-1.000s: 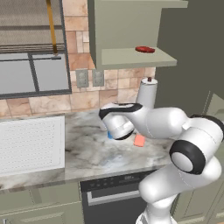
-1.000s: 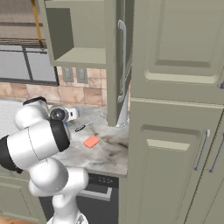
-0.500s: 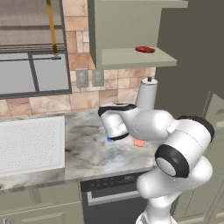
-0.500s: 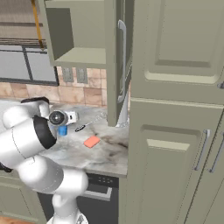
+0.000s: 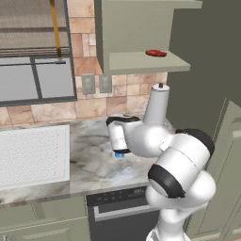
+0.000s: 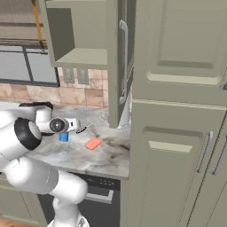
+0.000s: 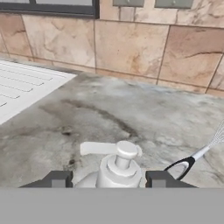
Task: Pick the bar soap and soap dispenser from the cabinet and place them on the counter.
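My gripper (image 7: 108,180) is shut on the soap dispenser (image 7: 118,164), a blue bottle with a white pump top, its dark fingertips (image 7: 57,179) on either side. In the left base view the gripper (image 5: 120,141) holds the dispenser (image 5: 120,153) low over the counter (image 5: 89,164), left of the cabinet; whether its base touches the stone I cannot tell. The coral-pink bar soap (image 6: 93,143) lies flat on the counter (image 6: 111,155), just right of the dispenser (image 6: 64,137). The sage-green cabinet (image 5: 146,61) stands open, its door (image 6: 116,66) swung out.
A dark red disc (image 5: 156,53) rests on the cabinet shelf. A white paper-towel roll (image 5: 156,103) stands behind the arm. A whisk (image 7: 197,155) lies right of the dispenser. The white perforated panel (image 5: 33,153) covers the counter's left end, under the tiled wall.
The hand has sunk a little toward the counter with the dispenser in it. The elbow has swung forward and now covers the bar soap in the left base view.
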